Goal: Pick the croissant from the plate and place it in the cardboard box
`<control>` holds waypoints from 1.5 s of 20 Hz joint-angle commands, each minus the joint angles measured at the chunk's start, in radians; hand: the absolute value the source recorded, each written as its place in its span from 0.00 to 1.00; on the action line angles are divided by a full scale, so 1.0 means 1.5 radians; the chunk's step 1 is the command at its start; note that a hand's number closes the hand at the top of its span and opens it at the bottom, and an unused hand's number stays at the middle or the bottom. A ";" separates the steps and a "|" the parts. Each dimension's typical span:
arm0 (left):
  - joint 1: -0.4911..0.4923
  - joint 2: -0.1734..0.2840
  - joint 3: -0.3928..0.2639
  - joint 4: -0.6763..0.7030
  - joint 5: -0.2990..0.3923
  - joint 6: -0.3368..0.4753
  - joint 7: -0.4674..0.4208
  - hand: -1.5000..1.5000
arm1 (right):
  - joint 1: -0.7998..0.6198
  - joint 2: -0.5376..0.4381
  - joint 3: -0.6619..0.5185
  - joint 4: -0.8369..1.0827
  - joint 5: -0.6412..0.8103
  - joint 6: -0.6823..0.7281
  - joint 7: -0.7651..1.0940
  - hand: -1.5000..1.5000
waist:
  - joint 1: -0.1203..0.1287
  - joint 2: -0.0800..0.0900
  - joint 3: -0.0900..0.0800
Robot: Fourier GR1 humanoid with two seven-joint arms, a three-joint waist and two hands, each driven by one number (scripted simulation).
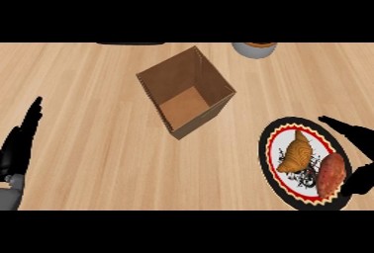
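Note:
A golden-brown croissant (298, 155) lies on a round plate (272, 143) with a black rim and red scalloped border, at the lower right. Beside the croissant, on the plate's right side, lies a reddish sweet potato (332, 176). An open cardboard box (186, 93) stands in the upper middle of the counter, tilted in view, with nothing showing inside. My right hand (355, 136) hovers at the plate's right edge, fingers straight and pointing left, holding nothing. My left hand (22, 141) stays at the left edge, fingers up and open.
A grey bowl (254, 48) with something orange in it sits at the counter's far edge, right of the box. A dark object (131, 44) shows at the top edge. Bare wooden counter stretches between the box and the plate.

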 commanded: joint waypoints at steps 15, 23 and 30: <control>0.018 -0.046 0.091 -0.009 -0.055 -0.063 -0.009 0.50 | -0.066 0.154 -0.059 0.090 0.180 0.110 0.023 0.00 | -0.008 -0.001 0.001; 0.017 -0.089 0.092 0.027 -0.097 -0.057 -0.039 0.50 | -0.074 0.196 -0.092 0.050 0.190 0.144 0.010 0.00 | -0.008 -0.001 0.001; -0.011 -0.064 0.127 -0.034 -0.098 -0.100 0.043 0.50 | -0.042 0.249 -0.086 -0.059 0.216 0.200 0.103 0.00 | -0.009 -0.002 0.001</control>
